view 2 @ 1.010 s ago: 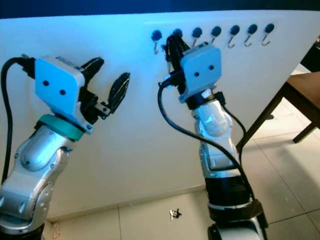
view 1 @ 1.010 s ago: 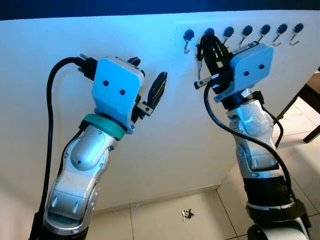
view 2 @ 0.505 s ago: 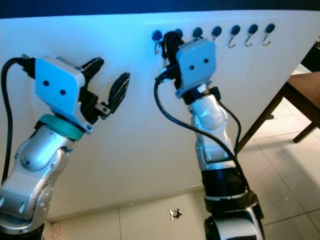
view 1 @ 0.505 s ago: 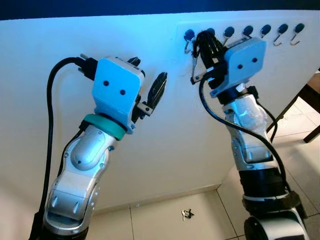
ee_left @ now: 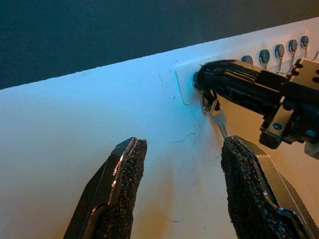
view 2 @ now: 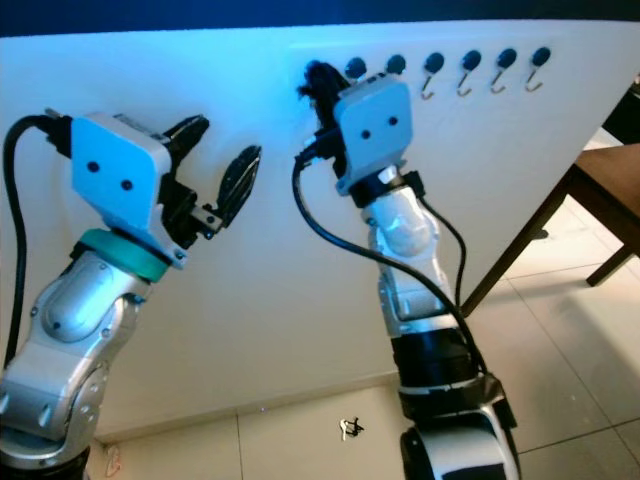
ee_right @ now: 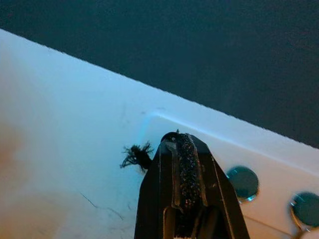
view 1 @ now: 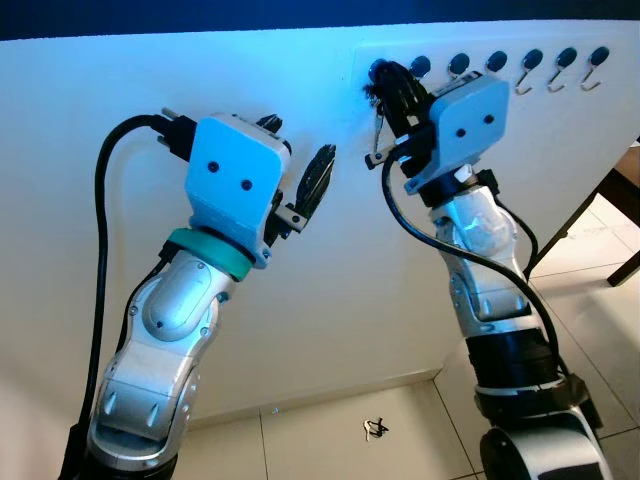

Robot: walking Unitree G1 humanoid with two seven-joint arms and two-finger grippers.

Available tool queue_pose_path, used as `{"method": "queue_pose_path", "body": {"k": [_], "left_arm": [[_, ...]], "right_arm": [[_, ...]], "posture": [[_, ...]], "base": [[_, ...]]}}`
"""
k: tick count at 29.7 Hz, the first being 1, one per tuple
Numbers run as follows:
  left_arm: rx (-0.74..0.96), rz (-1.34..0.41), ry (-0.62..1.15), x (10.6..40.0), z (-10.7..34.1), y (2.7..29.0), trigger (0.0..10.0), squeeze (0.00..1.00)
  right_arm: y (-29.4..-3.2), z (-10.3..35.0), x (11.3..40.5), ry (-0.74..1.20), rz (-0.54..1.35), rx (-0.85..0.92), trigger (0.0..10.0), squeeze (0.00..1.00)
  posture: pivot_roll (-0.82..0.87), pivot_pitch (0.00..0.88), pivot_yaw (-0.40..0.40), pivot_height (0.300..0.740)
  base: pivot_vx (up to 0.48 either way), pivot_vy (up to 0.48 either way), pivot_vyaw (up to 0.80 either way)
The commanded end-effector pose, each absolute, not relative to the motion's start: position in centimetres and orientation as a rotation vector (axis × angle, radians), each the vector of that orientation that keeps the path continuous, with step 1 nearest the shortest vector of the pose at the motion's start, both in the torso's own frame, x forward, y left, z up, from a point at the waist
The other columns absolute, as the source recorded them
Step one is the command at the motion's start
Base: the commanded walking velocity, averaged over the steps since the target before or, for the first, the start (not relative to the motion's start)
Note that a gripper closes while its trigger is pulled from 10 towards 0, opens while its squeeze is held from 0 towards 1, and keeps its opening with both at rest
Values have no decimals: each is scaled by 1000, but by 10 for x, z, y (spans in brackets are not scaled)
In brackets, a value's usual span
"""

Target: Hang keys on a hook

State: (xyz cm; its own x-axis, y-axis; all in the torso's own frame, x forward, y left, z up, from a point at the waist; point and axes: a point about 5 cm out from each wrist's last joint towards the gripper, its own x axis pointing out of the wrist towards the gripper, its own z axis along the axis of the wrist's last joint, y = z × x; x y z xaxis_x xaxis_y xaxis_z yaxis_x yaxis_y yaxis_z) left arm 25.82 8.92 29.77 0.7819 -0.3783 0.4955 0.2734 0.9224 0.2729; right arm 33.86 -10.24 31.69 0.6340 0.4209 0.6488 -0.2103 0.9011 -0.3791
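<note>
1. We list the right claw (view 1: 385, 85), clenched on the keys (ee_left: 214, 112), at the leftmost end of the hook rack (ee_left: 185, 84) on the white wall (view 1: 420, 280).
2. Left claw (ee_left: 182, 191): released, fingers spread, near the wall.
3. A small metal item (view 1: 375, 428) lies on the floor.

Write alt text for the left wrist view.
The right gripper, shut on a key ring, holds it at the end hook of a white wall rack, a key dangling below. The left gripper is open in the foreground.
</note>
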Motion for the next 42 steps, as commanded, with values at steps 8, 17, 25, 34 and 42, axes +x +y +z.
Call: {"method": "queue_pose_path", "body": {"k": [8, 17, 25, 34, 42], "left_arm": [[196, -351, -567, 257, 296, 88, 10000, 0], [197, -350, -565, 257, 296, 88, 10000, 0], [196, -354, -564, 257, 296, 88, 10000, 0], [195, -357, -565, 257, 296, 87, 10000, 0], [198, -348, -565, 257, 297, 89, 10000, 0]], "right_arm": [[-93, 318, 337, -824, 414, -268, 10000, 0], [-93, 317, 332, -833, 418, -250, 10000, 0], [-101, 311, 330, -809, 380, -248, 10000, 0], [-102, 302, 334, -772, 377, -267, 10000, 0], [-96, 303, 337, -767, 405, -278, 10000, 0]], "posture": [[-75, 38, 60, 740], [-74, 42, 60, 740], [-79, 44, 63, 740], [-79, 44, 64, 740], [-73, 44, 61, 740]], "base": [[0, 0, 0], [0, 0, 0], [0, 0, 0], [0, 0, 0], [0, 0, 0]]}}
